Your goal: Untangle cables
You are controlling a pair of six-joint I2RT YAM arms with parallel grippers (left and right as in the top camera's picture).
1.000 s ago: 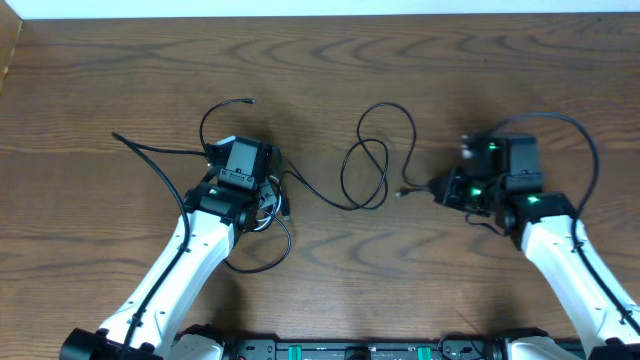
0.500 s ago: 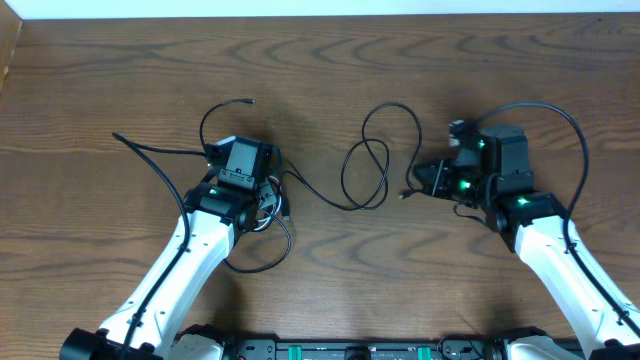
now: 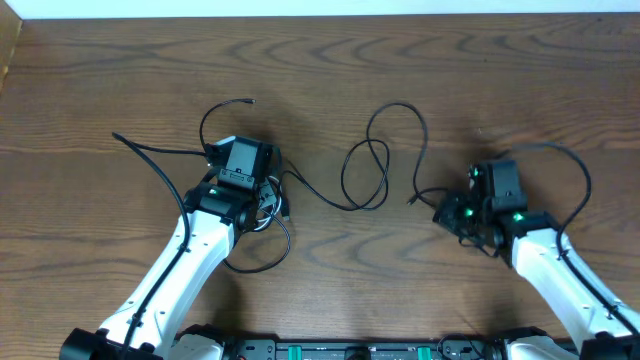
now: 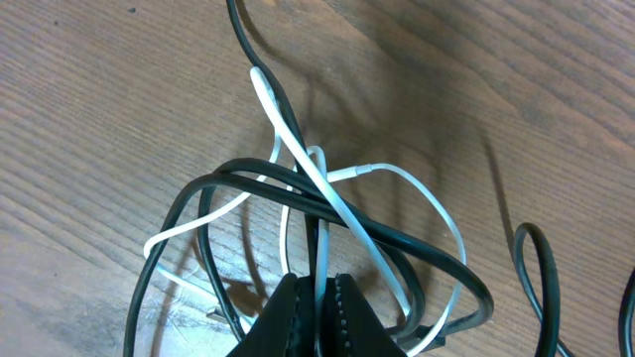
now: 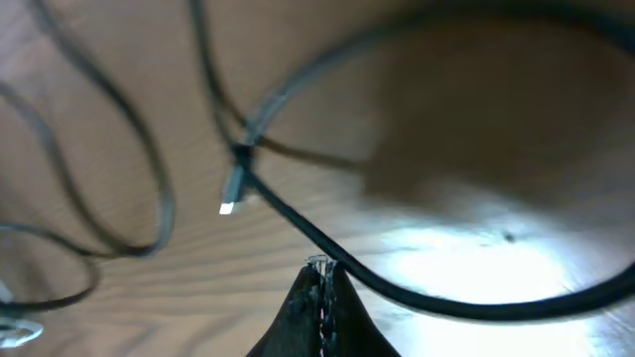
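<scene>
The left end effector (image 4: pixel 317 285) pinched the white cable (image 4: pixel 296 159); the right end effector (image 5: pixel 319 275) was closed on nothing near the black cable (image 5: pixel 288 226), which ran leftward.

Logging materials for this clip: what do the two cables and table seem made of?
Both look plastic- or rubber-jacketed: the white cable smooth, slightly glossy, the black cable matte with faint sheen, both bending freely. The table looks like wood or wood-look laminate, by its brown grain.
</scene>
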